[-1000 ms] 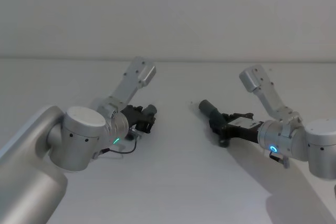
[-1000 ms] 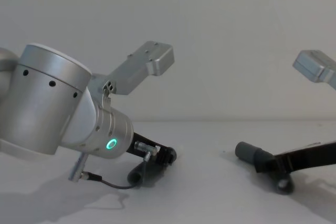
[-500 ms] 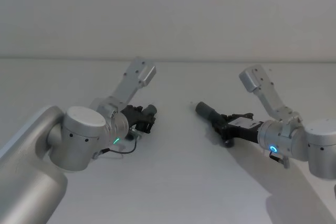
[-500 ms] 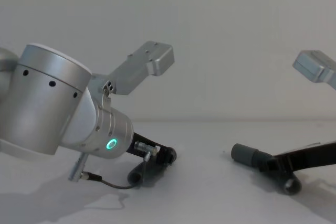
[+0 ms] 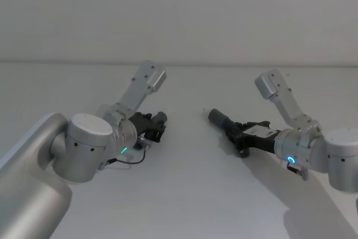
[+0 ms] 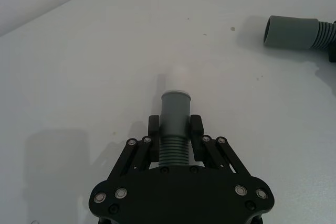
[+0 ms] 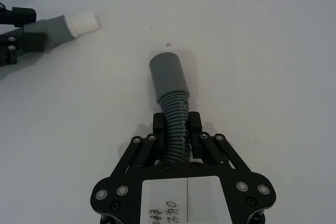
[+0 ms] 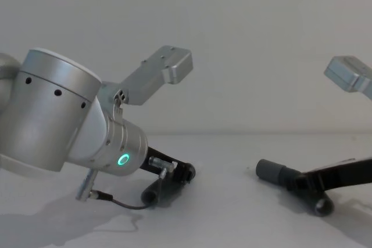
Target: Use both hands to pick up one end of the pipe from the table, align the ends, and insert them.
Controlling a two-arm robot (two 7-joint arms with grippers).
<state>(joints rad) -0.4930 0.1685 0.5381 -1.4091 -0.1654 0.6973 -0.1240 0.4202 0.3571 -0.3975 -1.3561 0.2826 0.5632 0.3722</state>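
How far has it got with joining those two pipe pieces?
Done: the left tool is shut on the white-tipped pipe piece, the right tool on the socket-collar piece. In hand: both are held low by the table, ends well apart. Left: line up the ends and push the white tip into the socket.

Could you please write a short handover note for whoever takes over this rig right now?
Left gripper: shut on the white-tipped pipe piece.
Right gripper: shut on the socket piece.
Both pieces are held low over the table, well apart and not lined up.
Done: both pieces grasped.
Left: bring them together, align, insert.
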